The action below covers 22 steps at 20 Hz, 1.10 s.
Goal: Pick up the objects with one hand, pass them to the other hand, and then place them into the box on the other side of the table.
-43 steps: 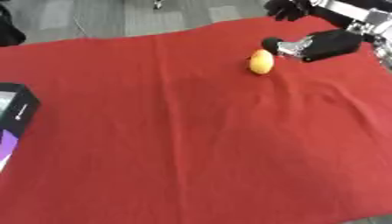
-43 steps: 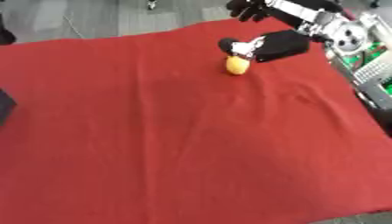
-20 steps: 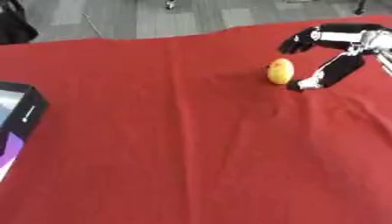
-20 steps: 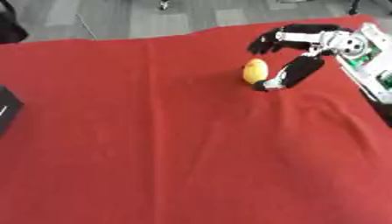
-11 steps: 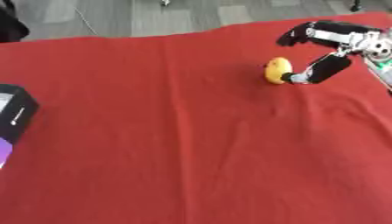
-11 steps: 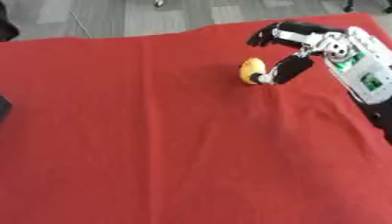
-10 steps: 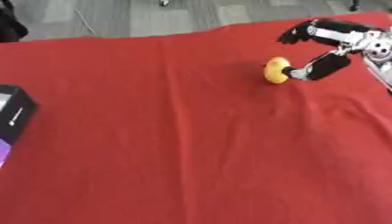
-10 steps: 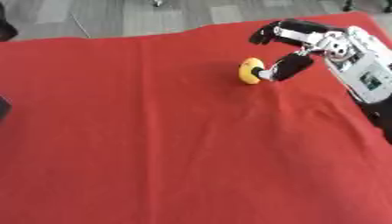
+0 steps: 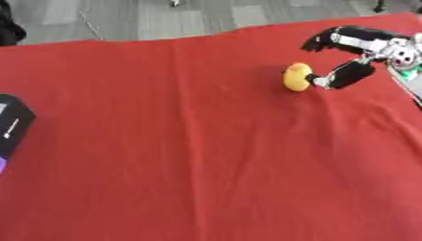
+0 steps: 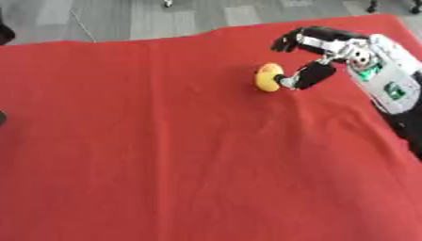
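Observation:
A small yellow-orange rounded object (image 9: 296, 77) lies on the red cloth (image 9: 190, 155) at the far right. My right hand (image 10: 334, 52) reaches in from the right, spread wide. Its thumb (image 10: 305, 76) touches the object's right side, while the fingers (image 10: 301, 36) arch above and behind it without closing on it. A dark box (image 9: 10, 123) with a purple side shows at the left edge of the left eye view. My left hand appears in neither view.
The red cloth covers the whole table. Grey floor (image 9: 165, 16) lies beyond its far edge. My right forearm (image 10: 395, 89), white and black with green lights, runs along the right edge.
My right hand has come in beside the object, its thumb now against the object's right side. The camera has shifted, so the whole scene sits differently.

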Motion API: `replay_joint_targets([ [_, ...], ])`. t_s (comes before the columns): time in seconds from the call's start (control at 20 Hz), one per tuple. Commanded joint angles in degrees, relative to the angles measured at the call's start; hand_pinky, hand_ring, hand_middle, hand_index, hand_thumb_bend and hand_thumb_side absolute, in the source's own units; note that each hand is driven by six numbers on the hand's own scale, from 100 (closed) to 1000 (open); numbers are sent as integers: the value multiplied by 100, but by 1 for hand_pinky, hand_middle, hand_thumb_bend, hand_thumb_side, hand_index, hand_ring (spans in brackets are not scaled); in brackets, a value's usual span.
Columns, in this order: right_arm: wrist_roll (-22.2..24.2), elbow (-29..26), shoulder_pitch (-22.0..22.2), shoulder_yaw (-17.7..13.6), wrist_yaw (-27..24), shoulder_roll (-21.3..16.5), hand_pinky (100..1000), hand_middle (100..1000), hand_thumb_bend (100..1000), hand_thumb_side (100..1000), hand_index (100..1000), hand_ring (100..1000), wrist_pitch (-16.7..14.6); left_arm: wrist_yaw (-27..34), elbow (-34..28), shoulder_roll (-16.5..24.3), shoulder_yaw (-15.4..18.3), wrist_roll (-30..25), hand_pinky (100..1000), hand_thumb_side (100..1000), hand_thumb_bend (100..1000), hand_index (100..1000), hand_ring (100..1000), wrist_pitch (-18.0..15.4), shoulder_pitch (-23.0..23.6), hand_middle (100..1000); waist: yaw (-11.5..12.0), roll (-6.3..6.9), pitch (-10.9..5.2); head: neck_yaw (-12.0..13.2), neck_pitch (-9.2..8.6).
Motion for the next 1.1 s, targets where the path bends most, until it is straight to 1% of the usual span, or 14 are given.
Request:
replay_joint_targets([
  [0.05, -83, 42, -21, -120, 56, -237, 901, 805, 234, 237, 864, 859, 8, 23, -111, 144, 105, 3, 777, 588, 505, 713, 708, -9, -107, 658, 23, -7, 2, -49, -112],
  [0.4, -291, 157, 40, -140, 177, -231, 902, 804, 230, 230, 861, 857, 18, 43, -144, 134, 112, 30, 777, 587, 498, 711, 708, -29, -134, 657, 95, -1, 100, -114, -179],
  [0.6, -385, 205, 69, -143, 272, -225, 902, 800, 226, 234, 857, 854, 12, 53, -148, 125, 122, 36, 776, 589, 496, 709, 708, -28, -118, 657, 113, 2, 153, -128, -188],
  [0.85, -472, 236, 80, -141, 274, -213, 898, 787, 213, 226, 847, 845, 9, 69, -164, 114, 130, 44, 780, 590, 492, 708, 708, -33, -117, 657, 114, 20, 196, -137, -187],
  [1.0, -498, 240, 85, -133, 314, -213, 897, 763, 196, 207, 833, 834, 1, 75, -171, 111, 137, 51, 781, 590, 490, 707, 708, -38, -111, 657, 111, 29, 208, -139, -182],
  [1.1, -494, 242, 90, -128, 329, -213, 894, 727, 170, 196, 807, 814, -1, 75, -172, 110, 140, 53, 781, 591, 489, 706, 708, -40, -107, 657, 108, 33, 213, -142, -179],
])
